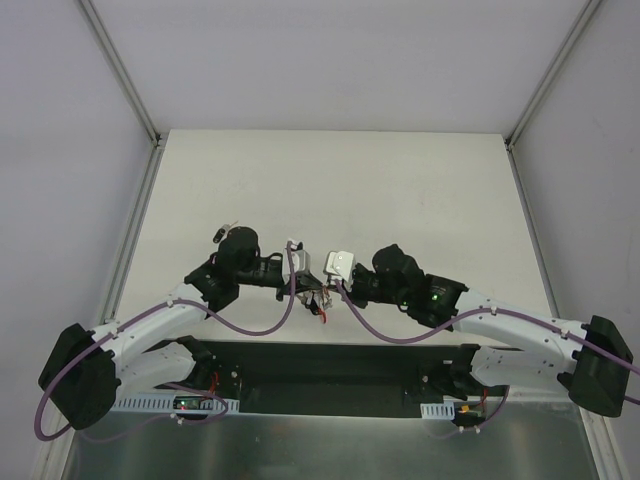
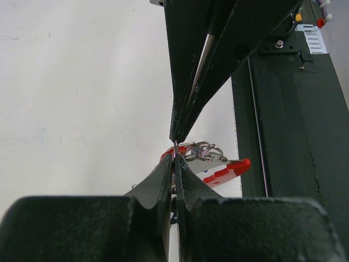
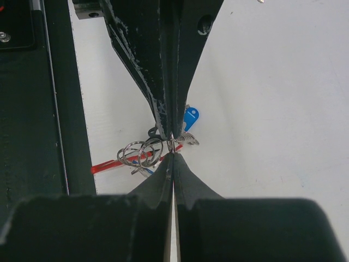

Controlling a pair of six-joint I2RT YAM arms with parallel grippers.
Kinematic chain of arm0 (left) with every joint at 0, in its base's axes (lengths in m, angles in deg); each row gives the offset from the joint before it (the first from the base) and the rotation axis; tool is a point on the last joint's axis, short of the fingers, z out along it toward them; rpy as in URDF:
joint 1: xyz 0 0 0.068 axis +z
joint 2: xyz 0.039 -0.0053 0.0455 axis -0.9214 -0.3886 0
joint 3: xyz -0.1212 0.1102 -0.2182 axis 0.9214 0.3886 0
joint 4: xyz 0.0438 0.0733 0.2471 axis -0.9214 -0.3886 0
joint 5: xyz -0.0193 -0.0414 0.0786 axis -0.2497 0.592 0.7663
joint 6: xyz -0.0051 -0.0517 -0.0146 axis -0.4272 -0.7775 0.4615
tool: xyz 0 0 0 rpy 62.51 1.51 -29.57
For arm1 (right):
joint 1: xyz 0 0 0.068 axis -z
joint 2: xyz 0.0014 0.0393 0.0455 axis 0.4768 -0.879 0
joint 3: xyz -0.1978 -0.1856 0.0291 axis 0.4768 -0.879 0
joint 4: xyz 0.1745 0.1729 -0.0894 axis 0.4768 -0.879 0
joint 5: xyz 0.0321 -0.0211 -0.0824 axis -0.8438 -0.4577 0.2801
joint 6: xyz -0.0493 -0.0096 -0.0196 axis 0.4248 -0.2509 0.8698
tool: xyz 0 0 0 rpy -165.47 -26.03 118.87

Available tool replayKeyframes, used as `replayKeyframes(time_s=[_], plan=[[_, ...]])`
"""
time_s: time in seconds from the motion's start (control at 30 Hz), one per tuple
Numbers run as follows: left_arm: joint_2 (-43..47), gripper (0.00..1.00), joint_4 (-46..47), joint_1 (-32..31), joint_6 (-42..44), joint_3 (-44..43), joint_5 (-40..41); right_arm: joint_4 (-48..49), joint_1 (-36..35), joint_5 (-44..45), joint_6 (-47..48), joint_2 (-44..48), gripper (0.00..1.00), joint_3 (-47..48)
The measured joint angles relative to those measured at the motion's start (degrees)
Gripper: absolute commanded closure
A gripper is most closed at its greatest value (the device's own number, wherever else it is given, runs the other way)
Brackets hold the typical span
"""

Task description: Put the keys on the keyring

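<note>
Gleaming silver keyring (image 3: 143, 154) with red clip (image 2: 228, 171)

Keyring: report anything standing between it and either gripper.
Nothing visible does. The left gripper and right gripper, both shut, meet tip to tip right at the keyring, whose red clip trails to one side.

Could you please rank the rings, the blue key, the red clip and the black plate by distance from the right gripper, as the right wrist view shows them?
1. The rings, at the right gripper tips, just left.
2. The blue key, up-right, and the red clip, lower left: too close to call.
3. The black plate, far left.
</note>
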Motion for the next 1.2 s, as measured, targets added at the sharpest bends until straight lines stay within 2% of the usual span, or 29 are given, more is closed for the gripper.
replayKeyframes(time_s=[0.93,1.2], plan=[[-1.3,1.00,-5.3,-2.3,2.3,-3.1,6.2,-1.4,-0.2,1.6,0.7,0.9,0.99,0.4],[-1.0,1.00,-5.1,-2.3,-1.0,-3.1,8.6,-1.4,-0.2,1.2,1.4,0.7,0.99,0.4]])
